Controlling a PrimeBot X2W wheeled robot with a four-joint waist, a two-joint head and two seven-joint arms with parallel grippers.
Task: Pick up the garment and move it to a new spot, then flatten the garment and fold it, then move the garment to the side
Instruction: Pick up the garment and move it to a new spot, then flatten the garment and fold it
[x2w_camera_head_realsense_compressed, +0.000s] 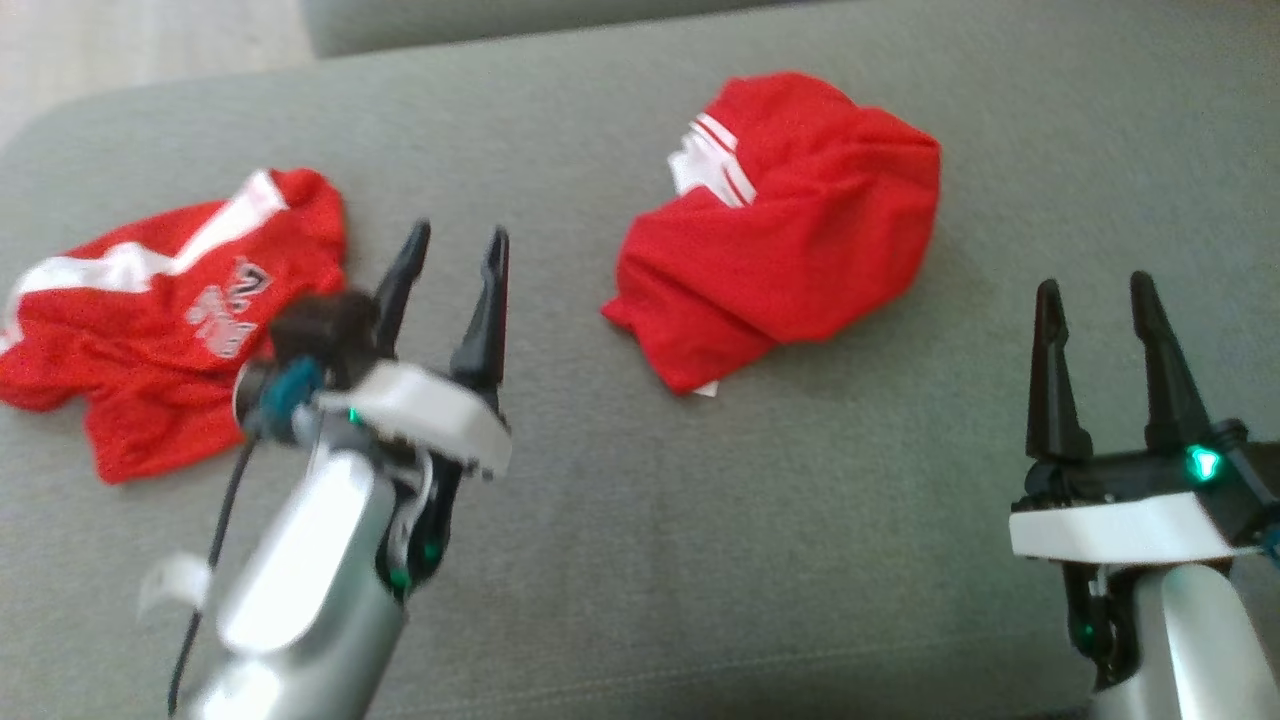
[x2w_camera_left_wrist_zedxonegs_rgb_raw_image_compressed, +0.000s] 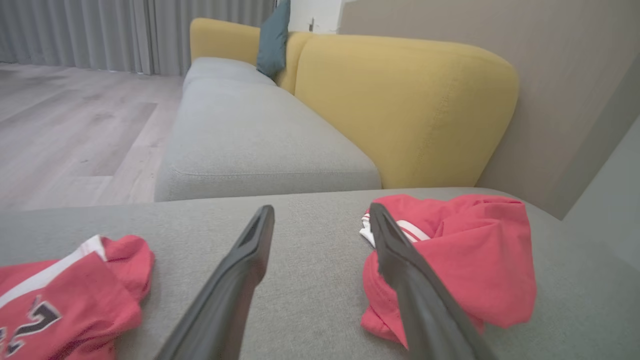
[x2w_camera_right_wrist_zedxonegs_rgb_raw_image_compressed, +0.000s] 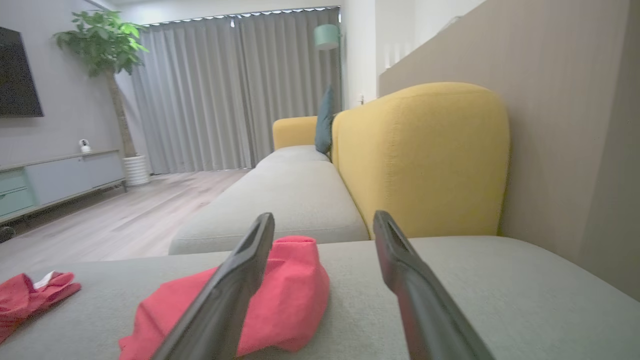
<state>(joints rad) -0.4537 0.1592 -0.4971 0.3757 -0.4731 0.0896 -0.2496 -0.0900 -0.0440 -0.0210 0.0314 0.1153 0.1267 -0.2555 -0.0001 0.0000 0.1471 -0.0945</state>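
Head view: left tool (x2w_camera_head_realsense_compressed: 458, 235) spread open, empty, just beside crumpled red jersey (x2w_camera_head_realsense_compressed: 150, 320) on grey sofa seat (x2w_camera_head_realsense_compressed: 700, 550); right tool (x2w_camera_head_realsense_compressed: 1093, 285) open too, well apart from bundled red shirt (x2w_camera_head_realsense_compressed: 790, 240). Probably flattening step, though blurred. Next: pinch jersey edges, spread flat.

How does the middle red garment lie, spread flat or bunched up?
Bunched up: the middle garment forms a rumpled, rounded heap on the grey cushion.

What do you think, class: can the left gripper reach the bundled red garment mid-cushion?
Probably yes: the left gripper is open and empty, and only bare grey cushion lies between it and the bundled red garment.
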